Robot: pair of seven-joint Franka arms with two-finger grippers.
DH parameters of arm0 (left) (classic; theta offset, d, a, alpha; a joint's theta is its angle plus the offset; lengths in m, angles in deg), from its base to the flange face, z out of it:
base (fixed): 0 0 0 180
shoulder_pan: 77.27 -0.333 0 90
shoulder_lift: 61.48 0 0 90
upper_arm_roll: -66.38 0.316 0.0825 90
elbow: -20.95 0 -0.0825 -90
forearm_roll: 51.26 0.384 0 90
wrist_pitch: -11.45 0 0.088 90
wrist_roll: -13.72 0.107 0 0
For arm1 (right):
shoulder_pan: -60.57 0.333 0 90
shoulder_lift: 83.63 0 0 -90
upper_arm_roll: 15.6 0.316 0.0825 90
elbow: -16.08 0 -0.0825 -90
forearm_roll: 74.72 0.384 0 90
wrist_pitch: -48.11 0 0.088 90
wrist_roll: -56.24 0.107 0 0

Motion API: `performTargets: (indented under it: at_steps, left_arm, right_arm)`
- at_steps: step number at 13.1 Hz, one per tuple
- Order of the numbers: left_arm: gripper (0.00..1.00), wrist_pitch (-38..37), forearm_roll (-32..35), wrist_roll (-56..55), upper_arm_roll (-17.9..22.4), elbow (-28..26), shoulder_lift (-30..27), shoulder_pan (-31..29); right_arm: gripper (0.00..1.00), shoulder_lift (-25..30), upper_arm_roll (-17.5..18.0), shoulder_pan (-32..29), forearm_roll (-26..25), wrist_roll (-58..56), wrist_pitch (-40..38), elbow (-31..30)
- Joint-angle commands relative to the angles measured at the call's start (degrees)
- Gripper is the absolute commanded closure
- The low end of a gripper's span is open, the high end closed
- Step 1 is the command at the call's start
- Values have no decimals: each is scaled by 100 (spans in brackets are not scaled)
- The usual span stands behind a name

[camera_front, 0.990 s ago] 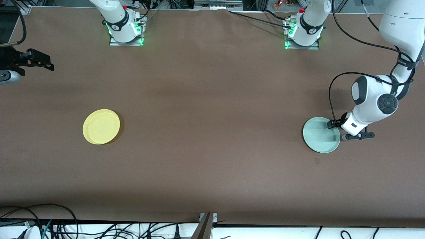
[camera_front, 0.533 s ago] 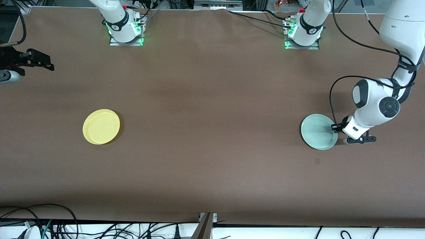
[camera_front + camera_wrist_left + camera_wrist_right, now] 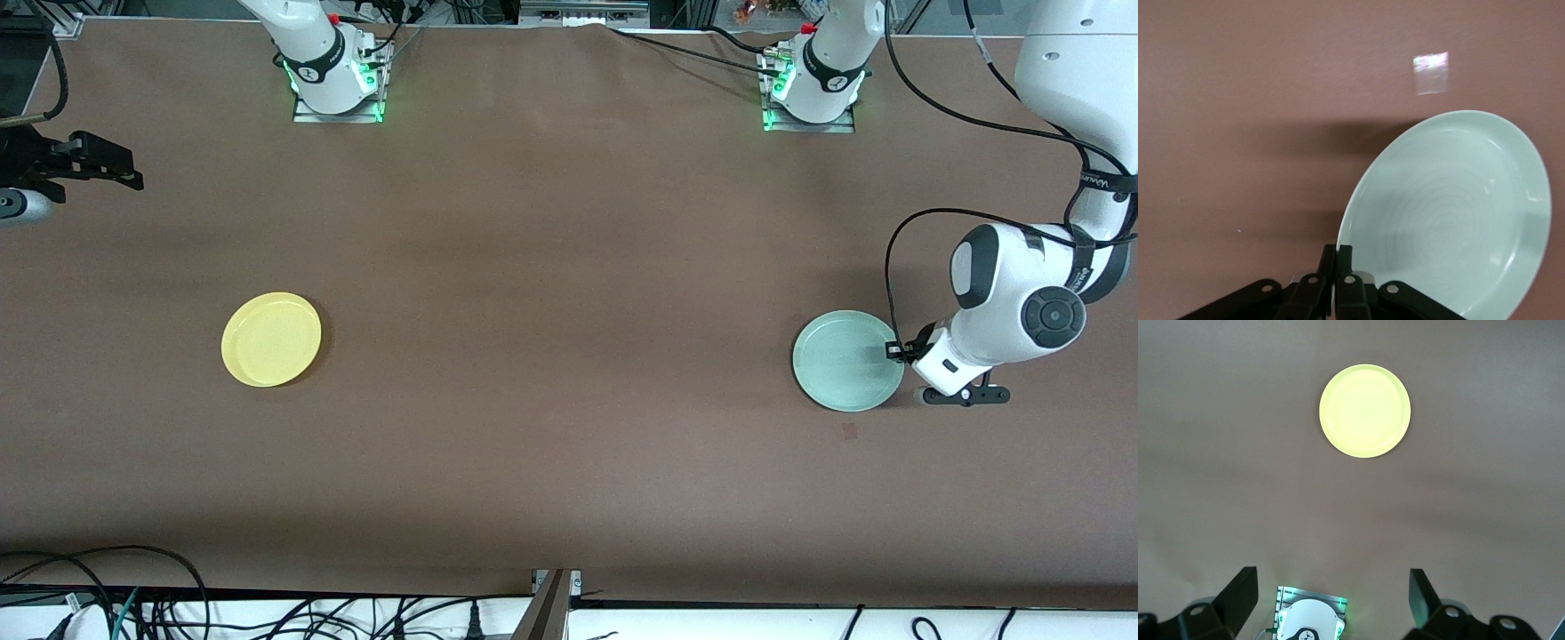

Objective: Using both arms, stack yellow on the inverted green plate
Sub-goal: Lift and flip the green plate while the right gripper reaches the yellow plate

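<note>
The pale mint-green plate [image 3: 843, 360] is at the left arm's end of the table. My left gripper [image 3: 894, 352] is shut on its rim and holds it tilted over the table. In the left wrist view the two fingers [image 3: 1337, 259] pinch the rim of the green plate [image 3: 1451, 227], which casts a shadow on the cloth. The yellow plate [image 3: 271, 339] lies rim up on the table toward the right arm's end. My right gripper [image 3: 124, 173] waits open and empty, high over the table's edge at that end. Its wrist view shows the yellow plate [image 3: 1365, 411] well apart from the open gripper [image 3: 1331, 600].
Both arm bases [image 3: 336, 84] [image 3: 809, 93] with green lights stand along the table's robot edge. Loose cables [image 3: 160, 604] lie below the table's front edge. A small dark mark [image 3: 849, 431] is on the brown cloth near the green plate.
The left gripper has turned and shifted a little, and the green plate in its grip has swung toward the table's middle and looks rounder. The right arm and yellow plate have not moved.
</note>
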Motion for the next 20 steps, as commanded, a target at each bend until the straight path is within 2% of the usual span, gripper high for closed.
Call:
performTargets:
  at_steps: [1,3,5,7,9,11,13,15,18,20]
  left_arm:
    - [100,-344,120,-371,43,354,92,475]
    - [100,-659,120,-801,8,590,66,774]
    - [100,-1256,128,-934,26,1055,66,1178]
    - [100,-1801,757,-1302,26,1468,74,1739]
    - [100,-2407,1479,-1986,26,1689,92,2494]
    - [100,-2831,1578,-2681,35,1839,153,3111]
    - [100,-2850,1866,-3122,43,1839,180,3665]
    - [100,-3111,2673,-3465,43,1848,355,4314]
    - [100,-3954,3895,-3983,52,1857,767,5351]
    - [100,-4534,4529,-4309,61,2172,1241,5880]
  right_arm:
    - [0,-178,-64,-142,-52,54,64,90]
    - [0,-423,-108,-212,-69,63,266,90]
    - [0,-678,-249,-265,-69,54,372,90]
    - [0,-872,-494,-265,-52,-16,565,90]
    - [0,-1091,-548,-274,-69,-16,836,81]
    - [0,-1425,-566,-371,-69,-16,1162,20]
    - [0,-1794,-566,-485,-43,-16,1583,-68]
    - [0,-1927,-566,-494,18,-8,2275,-531]
    - [0,-1963,-539,-476,36,-8,3944,-1691]
    - [0,-1997,-539,-476,54,-8,4265,-1966]
